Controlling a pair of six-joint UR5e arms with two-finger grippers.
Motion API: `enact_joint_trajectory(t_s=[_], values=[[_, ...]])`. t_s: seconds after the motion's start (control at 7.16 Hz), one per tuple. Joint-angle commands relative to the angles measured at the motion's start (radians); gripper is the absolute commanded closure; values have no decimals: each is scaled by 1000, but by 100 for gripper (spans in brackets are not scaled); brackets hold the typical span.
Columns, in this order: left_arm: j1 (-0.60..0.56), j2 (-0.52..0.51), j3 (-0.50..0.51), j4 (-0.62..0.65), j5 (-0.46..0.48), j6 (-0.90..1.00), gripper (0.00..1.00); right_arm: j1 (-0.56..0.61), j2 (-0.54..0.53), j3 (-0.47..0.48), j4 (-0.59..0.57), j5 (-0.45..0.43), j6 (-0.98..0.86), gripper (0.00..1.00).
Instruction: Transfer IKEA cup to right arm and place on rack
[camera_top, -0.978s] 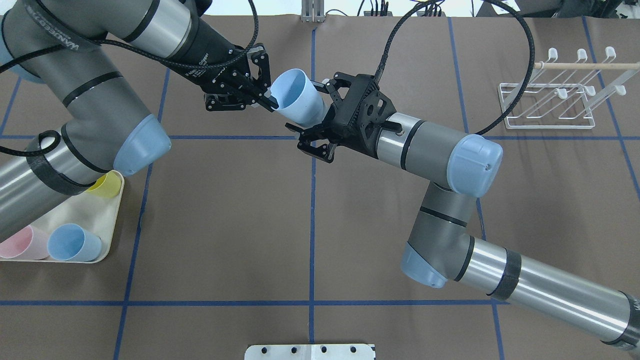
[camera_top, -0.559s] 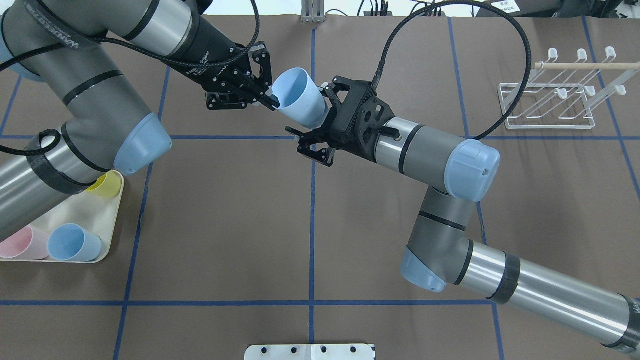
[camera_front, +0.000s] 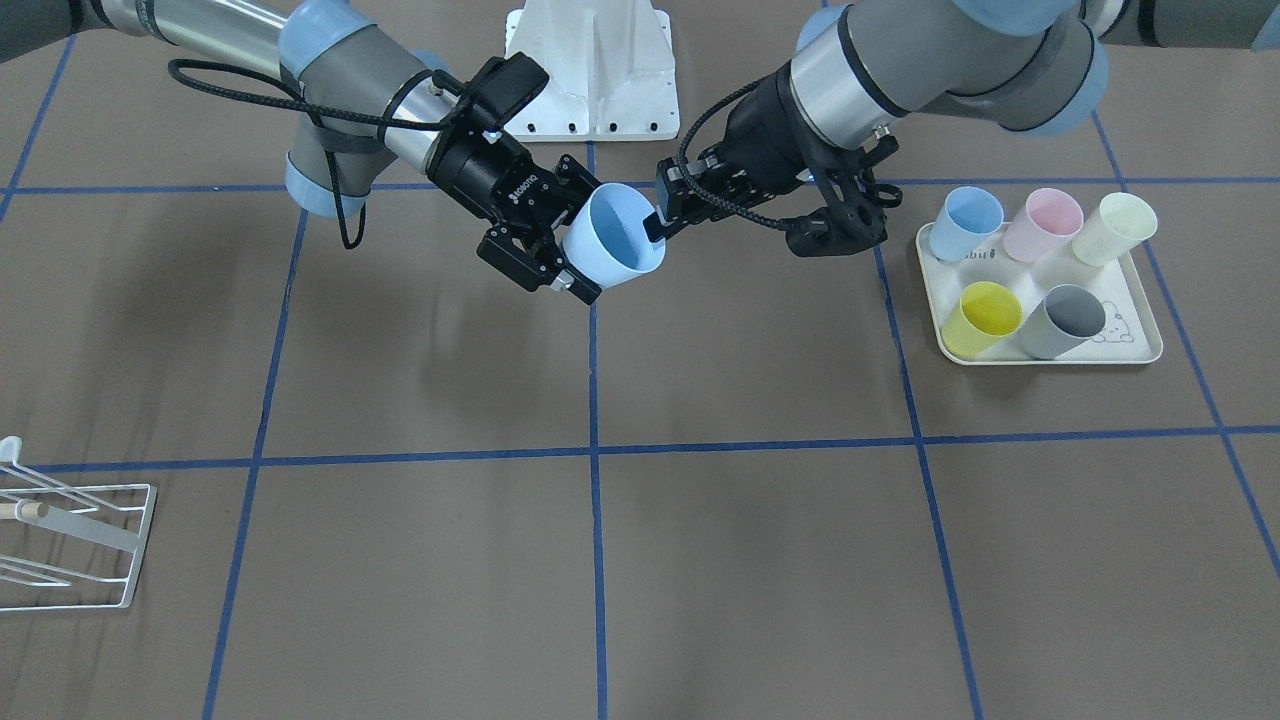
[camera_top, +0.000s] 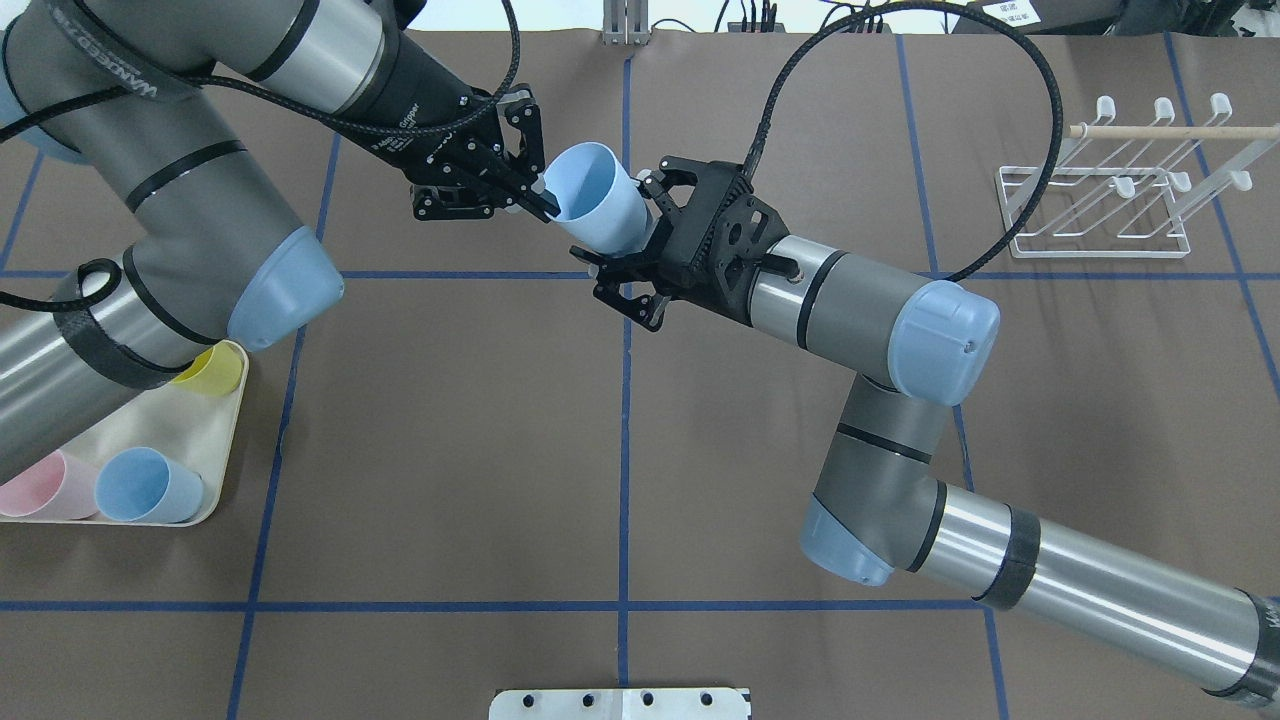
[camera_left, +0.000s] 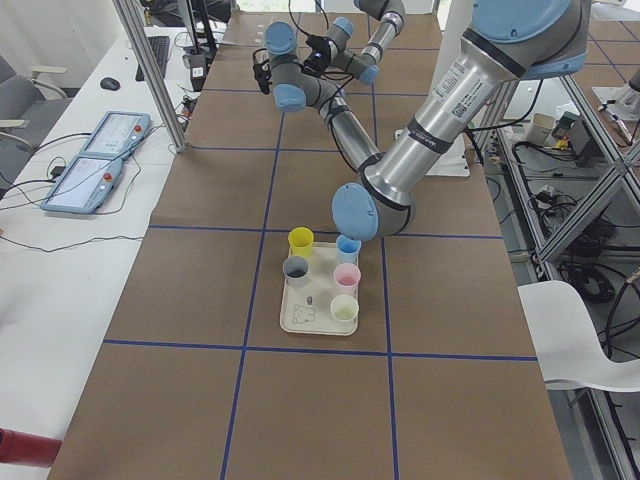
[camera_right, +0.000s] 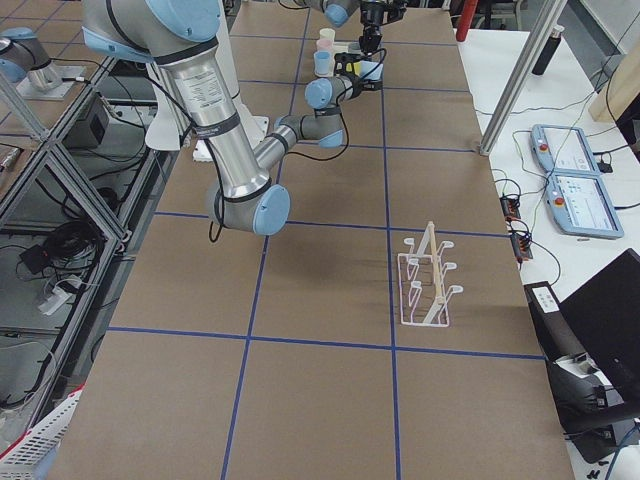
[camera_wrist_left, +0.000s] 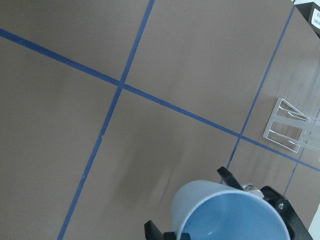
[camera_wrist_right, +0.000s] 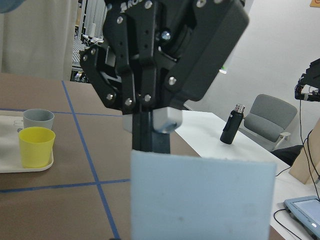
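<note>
Left gripper (camera_top: 538, 200) is clenching the IKEA cup (camera_top: 598, 198) by its rim. Right gripper (camera_top: 624, 235), jaws spread, is straddling the base. Letting go before those 2 jaws clamp is risking a drop.

– The cup (camera_top: 600, 205)?
– Light blue, tilted, aloft at far centre. The left gripper (camera_top: 545, 203) pinches its rim; the right gripper (camera_top: 630, 235), on the right arm (camera_top: 860, 310), straddles its base.
– The rack (camera_top: 1100, 205)?
– White wire, upright, far right, well apart.
</note>
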Motion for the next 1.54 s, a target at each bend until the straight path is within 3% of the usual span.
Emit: enact_joint_trajectory(t_s=[0.0,0.14,0.28,0.7,0.84,1.12,1.4], values=[[0,0,1,0,0,1,76,0,-8,0,0,-28,0,49],[0,0,1,-1,0,4,50,0,-8,0,-2,-30,0,49],[0,-2,-2,-12,1,10,1,0,-11,0,-2,-30,-1,49],[-20,9,-10,-8,6,16,0,5,-51,-1,-15,-22,0,50],[-55,20,-9,-5,12,30,0,17,-100,8,-81,-21,0,68],[-138,134,-27,-3,18,193,0,52,-152,182,-403,-21,0,81],[-219,300,-47,-3,53,464,0,93,-199,340,-749,-21,-1,78]])
